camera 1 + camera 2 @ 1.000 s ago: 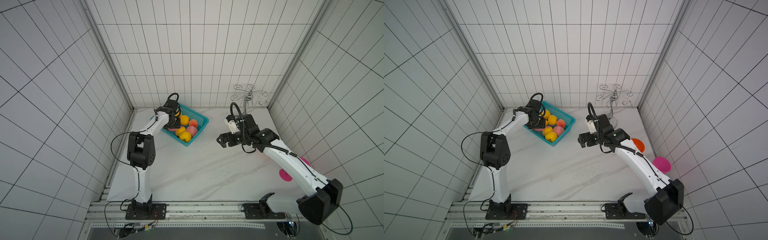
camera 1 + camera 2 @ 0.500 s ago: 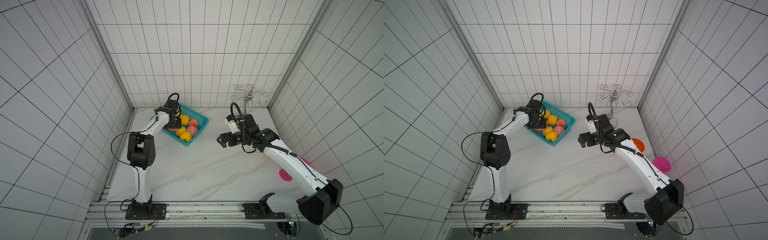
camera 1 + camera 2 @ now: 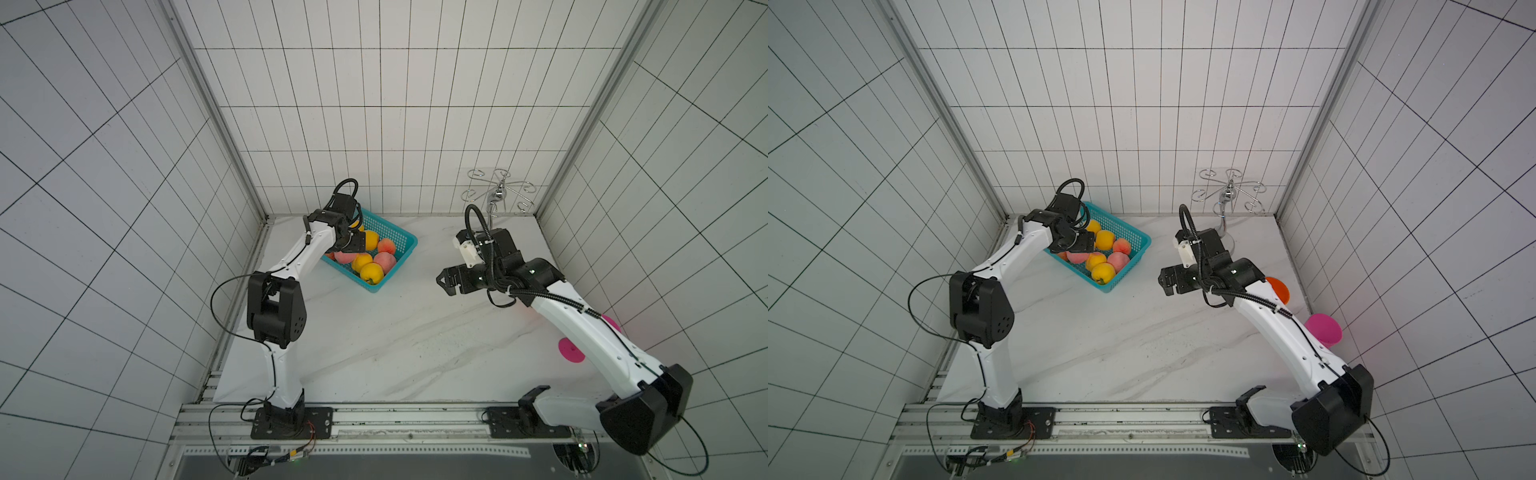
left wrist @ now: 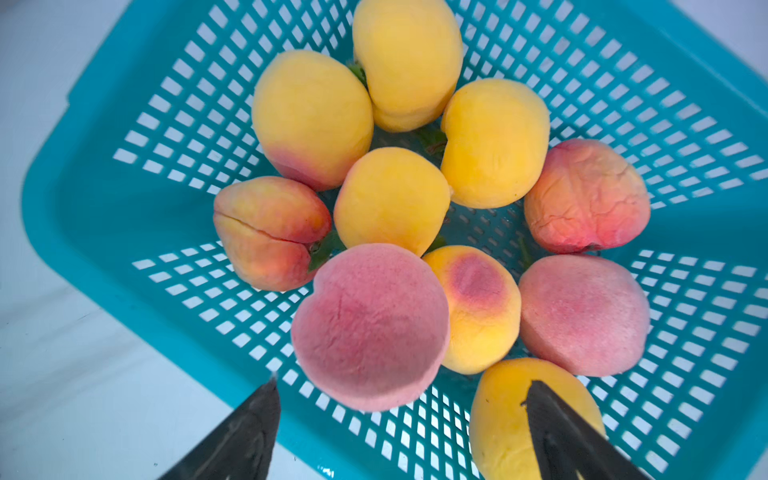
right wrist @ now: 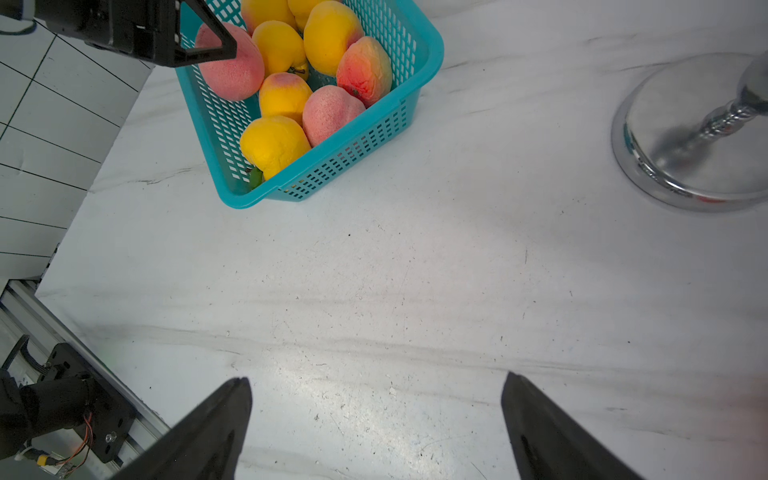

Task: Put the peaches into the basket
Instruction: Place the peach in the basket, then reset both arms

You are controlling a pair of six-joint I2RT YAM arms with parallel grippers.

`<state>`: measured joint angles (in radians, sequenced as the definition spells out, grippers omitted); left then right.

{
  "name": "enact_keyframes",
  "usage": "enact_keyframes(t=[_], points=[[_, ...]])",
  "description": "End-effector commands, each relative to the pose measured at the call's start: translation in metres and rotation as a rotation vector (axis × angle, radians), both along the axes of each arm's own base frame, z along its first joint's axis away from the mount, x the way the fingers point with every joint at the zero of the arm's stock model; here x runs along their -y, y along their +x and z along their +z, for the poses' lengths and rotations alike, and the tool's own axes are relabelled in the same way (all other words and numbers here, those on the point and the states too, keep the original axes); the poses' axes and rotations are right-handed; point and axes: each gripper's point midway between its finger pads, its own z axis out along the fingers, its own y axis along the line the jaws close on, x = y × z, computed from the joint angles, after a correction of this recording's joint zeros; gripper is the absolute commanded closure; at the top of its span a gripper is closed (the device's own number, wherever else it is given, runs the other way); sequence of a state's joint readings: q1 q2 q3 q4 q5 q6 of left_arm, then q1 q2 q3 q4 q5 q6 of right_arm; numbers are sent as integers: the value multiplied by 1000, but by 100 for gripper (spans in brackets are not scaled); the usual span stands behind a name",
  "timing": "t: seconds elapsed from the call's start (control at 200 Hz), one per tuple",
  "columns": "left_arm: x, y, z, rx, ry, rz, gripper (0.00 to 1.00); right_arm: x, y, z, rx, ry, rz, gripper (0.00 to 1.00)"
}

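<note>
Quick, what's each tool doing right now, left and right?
Left tool: open, nothing gripped; a pink peach sits loose just below it.
Right tool: open and empty.

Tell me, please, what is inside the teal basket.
Ten peaches sit in the basket: six yellow, four pink or reddish. They cover most of its mesh floor, so anything beneath them cannot be seen; the left hand hides part of one yellow peach.
</note>
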<state>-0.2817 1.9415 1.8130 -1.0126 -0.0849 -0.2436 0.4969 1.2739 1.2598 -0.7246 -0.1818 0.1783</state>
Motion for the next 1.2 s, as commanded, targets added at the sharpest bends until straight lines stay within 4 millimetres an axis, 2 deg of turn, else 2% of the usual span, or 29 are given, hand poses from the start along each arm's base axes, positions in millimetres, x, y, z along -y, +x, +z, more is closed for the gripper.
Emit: enact_keyframes(t=[0.0, 0.145, 0.28, 0.395, 0.59, 0.71, 0.814, 0.889, 0.959, 1.064, 1.124, 1.199], points=[[4, -12, 42, 71, -42, 12, 9, 11, -2, 18, 40, -7, -32, 3], [1, -36, 61, 97, -73, 43, 3, 30, -2, 21, 67, -45, -109, 1], [-14, -61, 66, 113, -100, 99, 2, 50, 0, 28, 89, -36, -185, 1], [-26, -77, 74, 154, -109, 130, 1, 71, 5, 26, 99, -70, -281, 1], [-55, -94, 93, 376, -96, 217, 1, 103, 10, 17, 179, -123, -419, 1], [-72, -97, 78, 542, -99, 271, 1, 125, 16, -2, 272, -135, -500, 1], [-81, -98, 56, 634, -124, 291, 1, 118, 18, -21, 367, -103, -388, 1], [-90, -95, 37, 638, -93, 318, 1, 114, 21, -33, 470, -133, -299, 1], [-95, -90, 12, 593, -52, 320, 1, 126, 28, -48, 518, -149, -338, 1], [-93, -81, -12, 542, -1, 275, 1, 140, 44, -71, 502, -131, -375, 1], [-100, -76, -18, 564, 35, 292, 1, 147, 53, -79, 512, -154, -379, 1], [-106, -69, -15, 604, 22, 306, 1, 161, 64, -88, 529, -159, -411, 1]])
